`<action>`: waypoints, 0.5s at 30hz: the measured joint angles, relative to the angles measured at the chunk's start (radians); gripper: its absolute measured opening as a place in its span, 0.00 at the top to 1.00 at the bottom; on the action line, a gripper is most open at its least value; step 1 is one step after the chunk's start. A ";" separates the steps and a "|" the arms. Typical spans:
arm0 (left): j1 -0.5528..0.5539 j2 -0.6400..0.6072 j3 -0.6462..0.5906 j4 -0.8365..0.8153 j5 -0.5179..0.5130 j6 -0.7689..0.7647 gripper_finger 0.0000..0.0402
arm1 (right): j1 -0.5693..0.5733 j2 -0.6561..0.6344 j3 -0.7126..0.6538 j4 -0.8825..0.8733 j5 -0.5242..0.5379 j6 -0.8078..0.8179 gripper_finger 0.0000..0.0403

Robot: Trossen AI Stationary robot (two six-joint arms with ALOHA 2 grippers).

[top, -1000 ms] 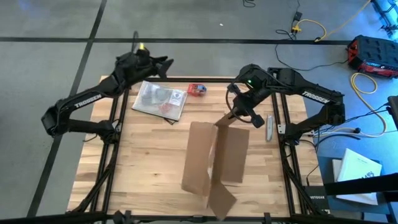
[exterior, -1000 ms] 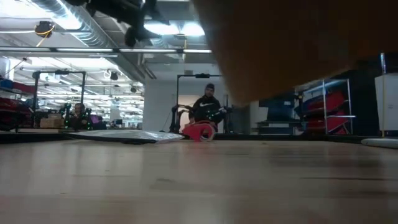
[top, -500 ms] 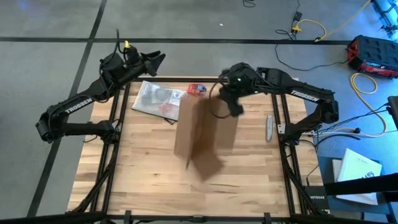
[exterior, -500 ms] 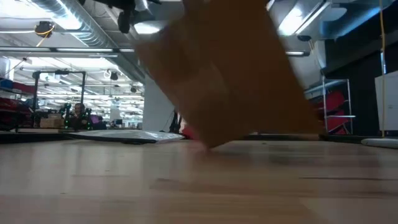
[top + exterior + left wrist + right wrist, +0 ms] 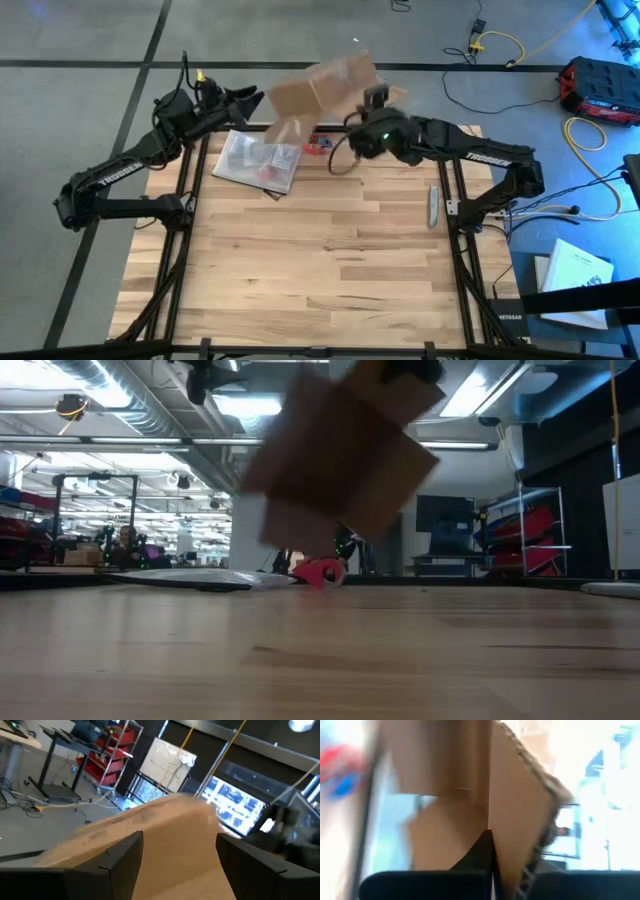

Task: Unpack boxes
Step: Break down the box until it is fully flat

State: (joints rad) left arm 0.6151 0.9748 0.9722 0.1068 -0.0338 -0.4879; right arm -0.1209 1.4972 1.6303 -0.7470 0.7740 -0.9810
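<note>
The brown cardboard box point(image 5: 322, 85) hangs blurred in the air over the table's far edge, tilted, with its flaps loose; the low view shows the box point(image 5: 340, 460) well above the tabletop. My right gripper point(image 5: 372, 98) is shut on it from the right. My left gripper point(image 5: 262, 98) stands open at the far left, raised and about level. In the left wrist view the box point(image 5: 165, 835) shows just beyond that gripper's spread fingers point(image 5: 120, 857); whether they touch it I cannot tell. My right gripper pinches one cardboard panel of the box point(image 5: 495, 827) between its two fingers, which lie one on each face of the panel. The panel runs away from the fingertips edge-on. The box is lifted clear of the table and tilted.
A clear plastic bag point(image 5: 258, 160) lies flat at the table's far left, with a small red-and-blue object point(image 5: 318, 145) beside it. A grey tool point(image 5: 433, 205) lies at the right edge. The wooden tabletop point(image 5: 320, 260) is bare from its middle to the near edge.
My right gripper has swung toward the table's far edge and turned its wrist, carrying the box from above the middle of the table up to the far edge; the box has turned about as it went. My left gripper has drawn back toward the far left and risen a little.
</note>
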 joint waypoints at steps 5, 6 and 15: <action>-0.053 -0.002 0.000 -0.078 -0.001 0.040 0.41 | 0.084 0.018 -0.114 -0.239 -0.140 0.124 1.00; -0.064 -0.002 0.000 -0.094 -0.001 0.049 0.41 | 0.098 0.019 -0.155 -0.249 -0.170 0.142 1.00; -0.144 -0.001 0.000 -0.199 -0.003 0.102 0.41 | 0.170 0.019 -0.389 -0.162 -0.247 0.277 1.00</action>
State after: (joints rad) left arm 0.4709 0.9742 0.9722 -0.0918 -0.0372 -0.3863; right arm 0.0490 1.5158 1.2415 -0.9088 0.5269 -0.7045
